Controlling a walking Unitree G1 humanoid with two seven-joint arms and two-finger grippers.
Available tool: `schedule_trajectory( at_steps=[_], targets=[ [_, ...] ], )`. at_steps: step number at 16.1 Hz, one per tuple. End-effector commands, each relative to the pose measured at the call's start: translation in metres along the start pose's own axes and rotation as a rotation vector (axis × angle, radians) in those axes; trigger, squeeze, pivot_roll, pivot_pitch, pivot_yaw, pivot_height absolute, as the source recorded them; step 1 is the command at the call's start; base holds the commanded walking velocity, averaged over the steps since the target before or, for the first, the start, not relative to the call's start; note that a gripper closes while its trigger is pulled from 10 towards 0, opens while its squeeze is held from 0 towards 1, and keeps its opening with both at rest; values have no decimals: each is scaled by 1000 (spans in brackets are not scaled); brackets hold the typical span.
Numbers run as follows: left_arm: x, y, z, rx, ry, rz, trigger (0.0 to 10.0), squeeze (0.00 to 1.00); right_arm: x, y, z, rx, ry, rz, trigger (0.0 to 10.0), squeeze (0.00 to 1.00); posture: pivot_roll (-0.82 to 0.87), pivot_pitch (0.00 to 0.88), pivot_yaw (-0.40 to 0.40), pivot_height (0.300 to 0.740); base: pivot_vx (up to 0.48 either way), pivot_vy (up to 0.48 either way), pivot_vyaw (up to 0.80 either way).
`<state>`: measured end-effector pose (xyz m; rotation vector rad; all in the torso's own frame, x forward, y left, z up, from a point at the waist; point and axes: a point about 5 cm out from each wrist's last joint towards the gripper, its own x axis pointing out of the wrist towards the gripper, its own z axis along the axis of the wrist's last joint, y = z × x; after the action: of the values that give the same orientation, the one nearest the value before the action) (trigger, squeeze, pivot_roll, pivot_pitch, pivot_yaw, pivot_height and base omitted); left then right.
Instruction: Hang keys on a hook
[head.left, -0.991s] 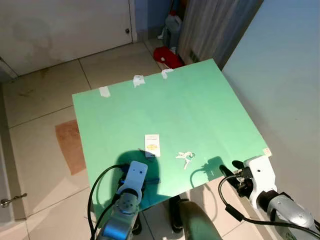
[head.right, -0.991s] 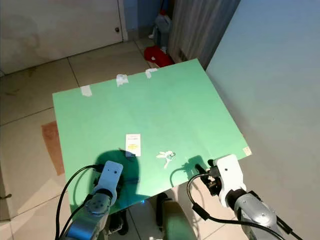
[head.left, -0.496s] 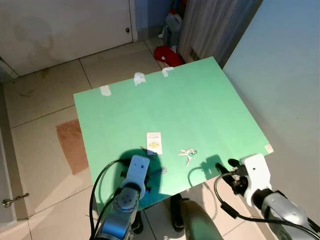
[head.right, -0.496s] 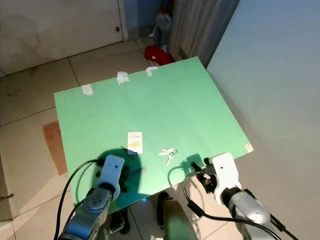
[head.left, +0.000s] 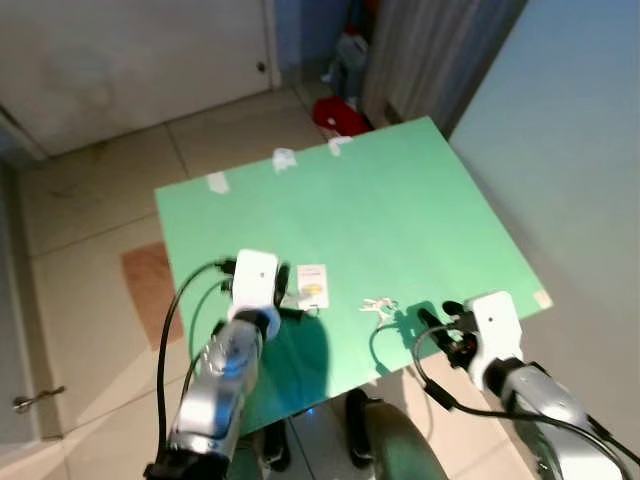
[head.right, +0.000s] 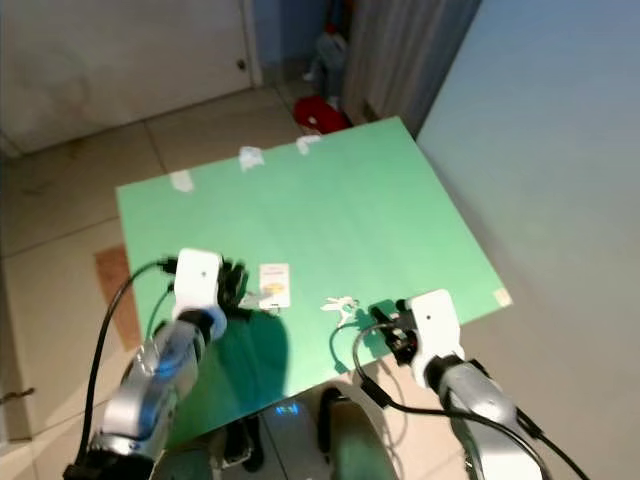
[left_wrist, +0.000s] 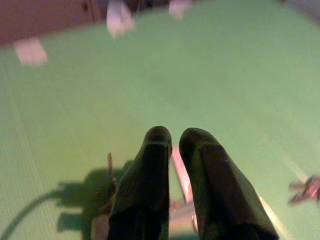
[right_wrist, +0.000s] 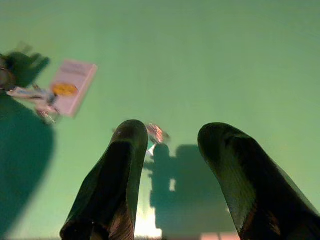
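Lying flat on the green board (head.left: 400, 210), the keys (head.left: 378, 305) sit near its front edge beside a small white card (head.left: 312, 285), seemingly laid out for pickup; no hook can be made out. The right gripper (right_wrist: 167, 150) hovers just short of the keys, fingers spread and empty; the left gripper (left_wrist: 170, 142), fingers nearly closed on nothing, hangs by the card.

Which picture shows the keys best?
The left eye view: the keys lie whole on the green board, ahead of the right gripper. The right wrist view has one finger covering them; the left wrist view catches them blurred at its edge.
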<state>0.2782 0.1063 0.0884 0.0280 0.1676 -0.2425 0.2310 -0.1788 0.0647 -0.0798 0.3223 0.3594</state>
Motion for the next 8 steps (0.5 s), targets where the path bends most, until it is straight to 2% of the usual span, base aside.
schedule_trajectory(
  at_steps=[1, 2, 3, 5, 6, 7, 8],
  targets=[
    [0, -1, 12, 13, -49, -45, 0, 0, 6, 3, -1, 7, -9, -12, 10000, 0, -242, 181, 10, 740, 0, 0, 0],
    [1, -1, 27, 27, -128, -66, 0, 0, 13, 3, 3, 11, -31, -24, 10000, 0, -236, 159, 24, 740, 0, 0, 0],
    [3, 0, 39, 5, -186, -70, 0, 0, 20, 3, 6, 17, -49, -37, 10000, 0, -231, 141, 36, 740, 0, 0, 0],
    [6, -1, 61, 18, -247, -107, 0, 0, 31, 5, 12, 32, -81, -44, 10000, 0, -217, 109, 56, 740, 0, 0, 0],
    [8, -1, 61, 33, -236, -118, 0, 0, 34, 6, 13, 36, -87, -44, 10000, 0, -214, 105, 64, 740, 0, 0, 0],
    [12, 3, 49, 81, -173, -85, 4314, 0, 37, 8, 12, 37, -93, -42, 10000, 0, -217, 105, 67, 740, 0, 0, 0],
    [14, 12, 31, 129, -108, -27, 10000, 0, 37, 10, 11, 39, -95, -41, 10000, 0, -219, 111, 65, 740, 0, 0, 0]
  ],
)
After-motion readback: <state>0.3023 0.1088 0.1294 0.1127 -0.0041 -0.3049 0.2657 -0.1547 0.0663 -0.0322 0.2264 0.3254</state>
